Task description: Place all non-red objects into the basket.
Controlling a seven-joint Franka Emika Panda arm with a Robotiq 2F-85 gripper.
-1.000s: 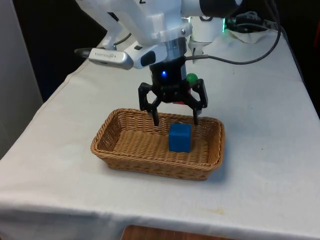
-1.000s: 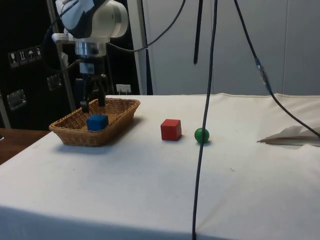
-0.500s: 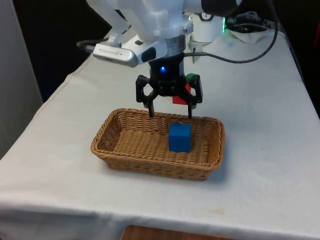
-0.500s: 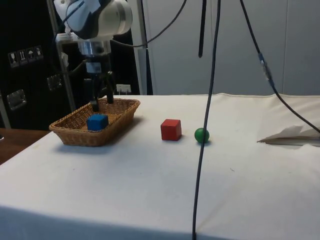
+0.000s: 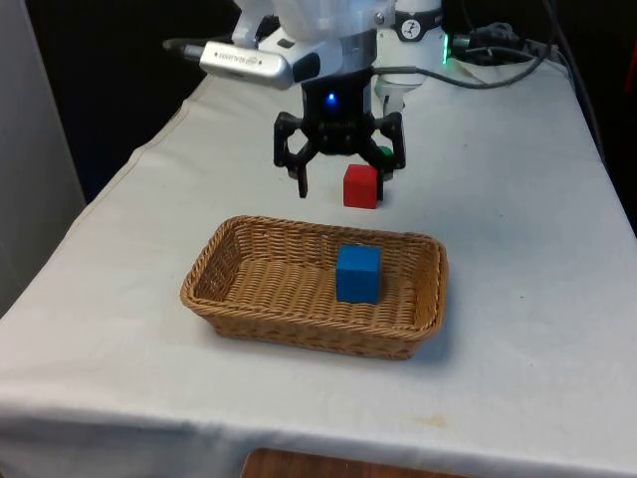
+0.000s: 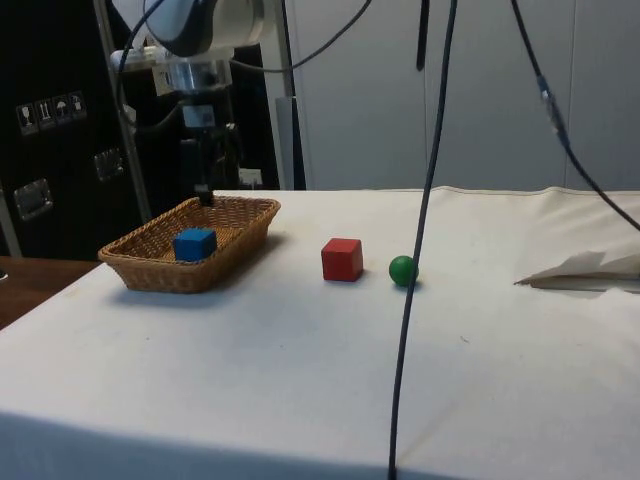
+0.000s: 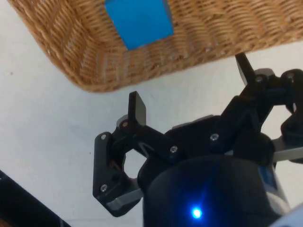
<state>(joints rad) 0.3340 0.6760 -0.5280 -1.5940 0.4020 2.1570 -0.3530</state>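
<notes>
– Beyond the basket (image 5: pixel 249 261), the gripper (image 5: pixel 342 175) hangs empty, fingers wide. The blue cube (image 5: pixel 358 273) sits inside.
– The green ball (image 6: pixel 403 270) lies just past the red cube (image 5: pixel 361 185). It might roll if nudged, or the fingers might catch the red one.

arm: white, reaching down over the table from above | gripper (image 5: pixel 342 184): black, pointing straight down, hanging in the air | fingers (image 7: pixel 138 108): spread wide, apparently holding nothing
</notes>
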